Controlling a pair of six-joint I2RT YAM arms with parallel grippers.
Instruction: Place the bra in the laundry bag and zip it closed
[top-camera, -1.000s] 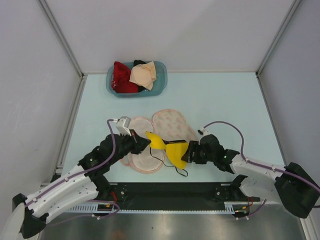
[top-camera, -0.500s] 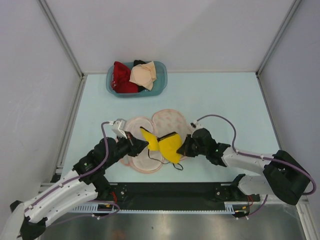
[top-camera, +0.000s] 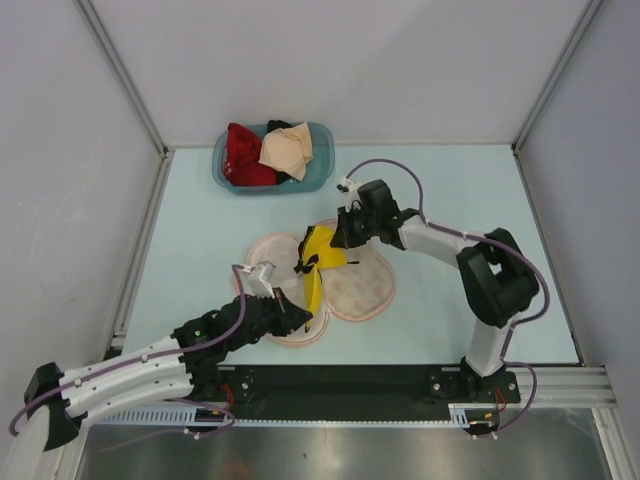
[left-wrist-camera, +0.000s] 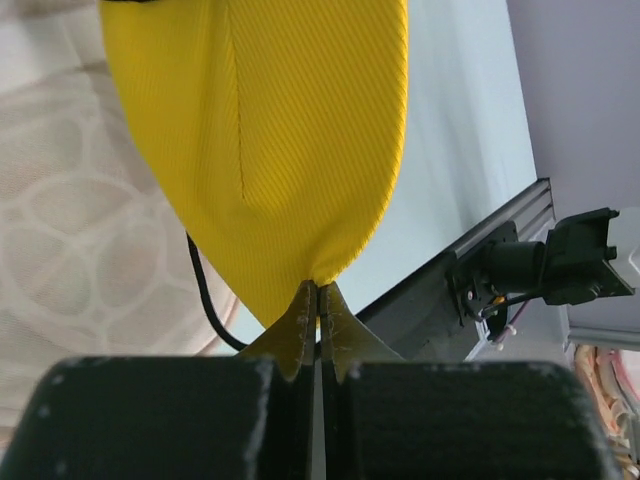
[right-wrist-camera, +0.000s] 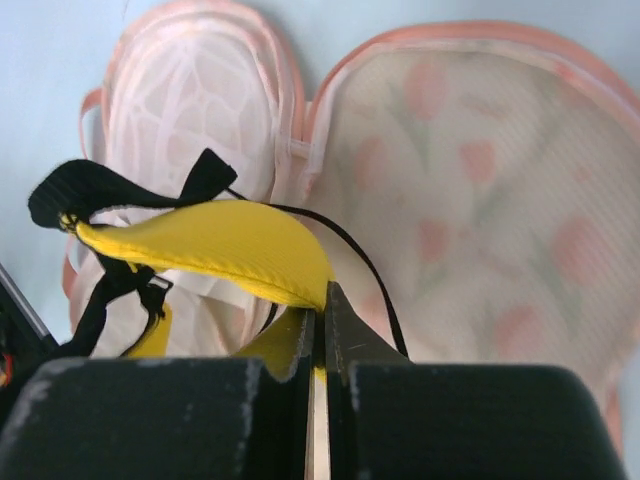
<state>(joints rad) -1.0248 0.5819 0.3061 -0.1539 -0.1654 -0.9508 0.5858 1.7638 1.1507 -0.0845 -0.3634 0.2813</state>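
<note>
The yellow bra (top-camera: 316, 268) hangs stretched between both grippers above the open laundry bag (top-camera: 365, 290), a pale pink clamshell lying flat with both halves spread. My left gripper (top-camera: 303, 322) is shut on the edge of the near cup (left-wrist-camera: 290, 130), over the bag's left half. From the far side, my right gripper (top-camera: 338, 240) is shut on the rim of the other cup (right-wrist-camera: 220, 250). Black straps (right-wrist-camera: 120, 195) bunch at the bra's centre. In the right wrist view the bag's mesh-lined half (right-wrist-camera: 200, 110) and its printed half (right-wrist-camera: 470, 190) lie below the cup.
A blue plastic basket (top-camera: 322, 170) holding a red garment (top-camera: 243, 157) and a beige garment (top-camera: 287, 150) stands at the back of the table. A black rail (top-camera: 340, 382) runs along the near edge. Grey walls enclose three sides.
My right gripper has shut on the bra's cup and swung it from the near right to the bag's far side. The left gripper drew the other cup toward the near edge.
</note>
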